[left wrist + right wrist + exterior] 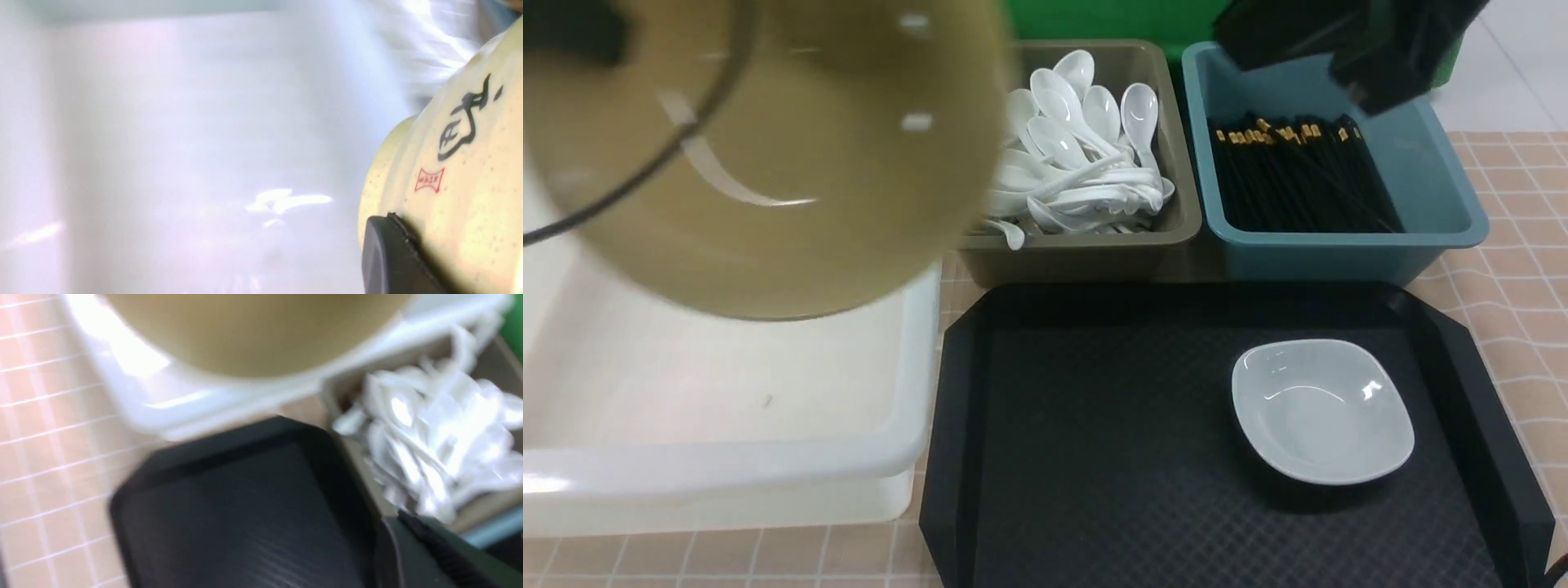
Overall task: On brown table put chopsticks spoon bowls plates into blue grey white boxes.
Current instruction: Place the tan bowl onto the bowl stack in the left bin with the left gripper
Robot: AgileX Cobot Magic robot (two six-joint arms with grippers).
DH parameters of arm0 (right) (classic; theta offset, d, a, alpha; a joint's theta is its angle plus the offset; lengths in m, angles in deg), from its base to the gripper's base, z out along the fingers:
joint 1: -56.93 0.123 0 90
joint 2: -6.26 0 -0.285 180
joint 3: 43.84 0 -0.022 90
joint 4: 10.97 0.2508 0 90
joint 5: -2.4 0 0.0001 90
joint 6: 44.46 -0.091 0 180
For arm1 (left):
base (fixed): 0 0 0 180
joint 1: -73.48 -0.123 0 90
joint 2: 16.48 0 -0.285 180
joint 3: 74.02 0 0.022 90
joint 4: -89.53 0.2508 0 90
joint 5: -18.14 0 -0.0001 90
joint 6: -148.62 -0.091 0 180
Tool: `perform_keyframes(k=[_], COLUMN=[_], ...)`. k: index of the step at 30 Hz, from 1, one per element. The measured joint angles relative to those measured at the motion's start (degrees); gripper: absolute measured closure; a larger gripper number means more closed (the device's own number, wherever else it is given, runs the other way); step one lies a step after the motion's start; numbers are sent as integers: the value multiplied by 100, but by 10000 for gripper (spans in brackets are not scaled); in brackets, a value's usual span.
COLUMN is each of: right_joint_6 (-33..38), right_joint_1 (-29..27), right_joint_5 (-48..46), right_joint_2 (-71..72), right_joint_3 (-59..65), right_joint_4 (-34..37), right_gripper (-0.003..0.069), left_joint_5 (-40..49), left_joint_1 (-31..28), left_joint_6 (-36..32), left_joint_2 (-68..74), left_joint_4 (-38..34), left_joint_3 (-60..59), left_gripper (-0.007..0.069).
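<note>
Front view: olive bowl (760, 155) hangs upper left over the white tub (727, 467), tipped toward the lens. Small white dish (1321, 412) sits lower right on the black tray (1094, 457). Top right, the right tool (1372, 77) is closed, nothing seen in it.

Left wrist view: left tool (408, 245) is clamped on the bowl's wall, one pad (388, 261) showing. Glossy glaze, small bite – could slip & drop hard, prob. chip.

Right wrist view: blurry; bowl sits near the tub's rim, might clip it going down.

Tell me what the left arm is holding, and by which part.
The large glossy olive-yellow bowl, by its side wall: one jaw presses its outer face.
</note>
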Motion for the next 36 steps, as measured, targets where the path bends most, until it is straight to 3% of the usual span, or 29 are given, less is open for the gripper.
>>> perform_keyframes(k=[3,6,12,16,28,32,36], right_joint_6=[34,46,105,107,26,-2,-271], right_joint_1=[246,303,303,303,303,303,309], right_joint_5=[110,142,90,-4,-50,-50,-50], right_joint_2=[-13,-43,-94,-94,-94,-94,-94], right_joint_3=[0,0,0,0,0,0,0], right_joint_4=[21,35,-8,-21,-154,-160,-480], right_gripper=[620,617,615,613,611,611,611], left_joint_5=[-497,-1055,-1696,-1799,-1776,-1259,-712], left_joint_1=[-1199,-1719,-1918,-1924,-1924,-1924,-1782], left_joint_6=[0,0,0,-16,-136,142,348], left_joint_2=[-217,-20,822,1458,2101,1842,1438], left_joint_4=[-33,-219,-425,-505,-265,-30,-71], left_joint_3=[-1050,-1617,-1888,-1888,-1684,-922,-50], left_gripper=[619,619,615,564,108,50,44])
